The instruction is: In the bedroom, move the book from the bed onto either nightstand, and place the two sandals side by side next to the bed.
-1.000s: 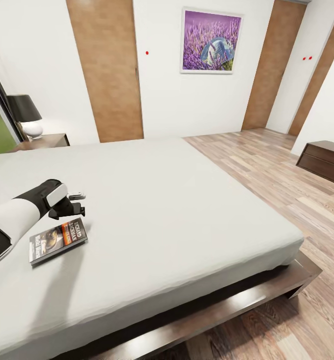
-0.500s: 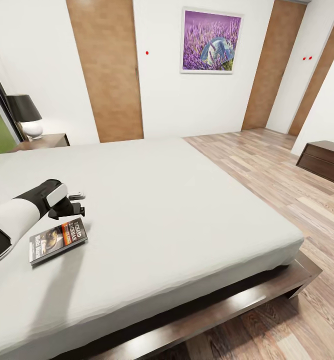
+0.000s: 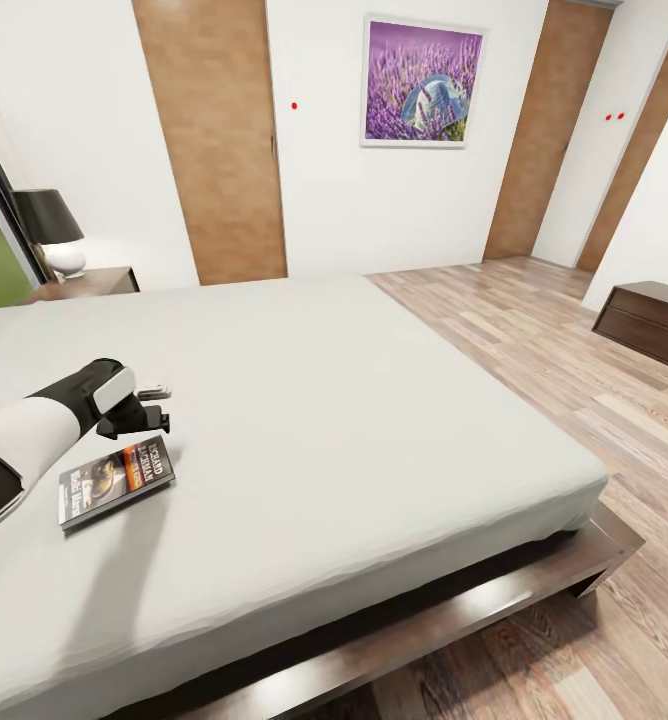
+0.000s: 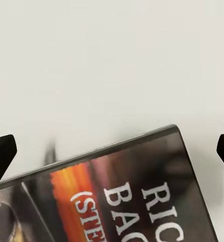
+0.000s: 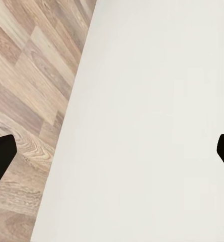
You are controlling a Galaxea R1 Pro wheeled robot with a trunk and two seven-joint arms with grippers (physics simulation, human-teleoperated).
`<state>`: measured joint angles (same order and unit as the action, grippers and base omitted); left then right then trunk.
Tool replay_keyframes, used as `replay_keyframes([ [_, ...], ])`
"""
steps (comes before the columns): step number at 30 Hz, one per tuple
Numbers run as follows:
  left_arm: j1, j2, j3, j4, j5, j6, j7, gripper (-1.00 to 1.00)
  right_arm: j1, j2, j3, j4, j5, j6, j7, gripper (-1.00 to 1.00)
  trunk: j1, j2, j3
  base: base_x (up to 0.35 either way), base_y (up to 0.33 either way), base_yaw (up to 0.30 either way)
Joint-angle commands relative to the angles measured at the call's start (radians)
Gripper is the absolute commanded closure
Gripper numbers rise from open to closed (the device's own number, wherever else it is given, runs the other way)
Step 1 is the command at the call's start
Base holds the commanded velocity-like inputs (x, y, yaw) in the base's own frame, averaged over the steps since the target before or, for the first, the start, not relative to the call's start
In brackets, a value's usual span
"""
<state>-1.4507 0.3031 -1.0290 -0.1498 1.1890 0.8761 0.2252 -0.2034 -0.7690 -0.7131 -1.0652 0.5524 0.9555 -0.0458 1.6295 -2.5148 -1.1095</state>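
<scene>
Place: home bedroom
Evidence: large off-white wood-framed bed [image 3: 354,420]; black-shaded white-based lamp [image 3: 52,230] on dark wooden nightstand [image 3: 89,283]; framed lavender picture [image 3: 422,83]

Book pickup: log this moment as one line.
phase: reaching | left gripper: open, over book's far edge | book: flat on bed, not held | right gripper: open, over bed edge | nightstand: beside bed

Head view looks down and forward from above the bed's [image 3: 374,420] near side, toward the far wall. Left wrist view sits very close over the mattress at the book's [image 4: 127,196] corner, shared with head view. Right wrist view looks down at bed edge [image 5: 157,126] and floor [image 5: 31,91].
</scene>
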Motion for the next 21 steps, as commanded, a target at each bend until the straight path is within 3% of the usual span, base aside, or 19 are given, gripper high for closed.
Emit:
replay_keyframes([
  [1,0.0,0.001,-0.005,-0.003,0.011,0.003,0.009,-1.0,-0.001,-0.001,-0.001,0.0,-0.003,0.003,-0.005,-1.0,0.0,0.0,-0.001,0.0,0.0,0.0],
  [21,0.0,0.0,-0.005,-0.004,0.011,0.003,0.01,-1.0,-0.001,-0.004,-0.008,-0.003,0.02,0.003,-0.01,-1.0,0.0,0.0,-0.001,0.0,0.0,0.0],
])
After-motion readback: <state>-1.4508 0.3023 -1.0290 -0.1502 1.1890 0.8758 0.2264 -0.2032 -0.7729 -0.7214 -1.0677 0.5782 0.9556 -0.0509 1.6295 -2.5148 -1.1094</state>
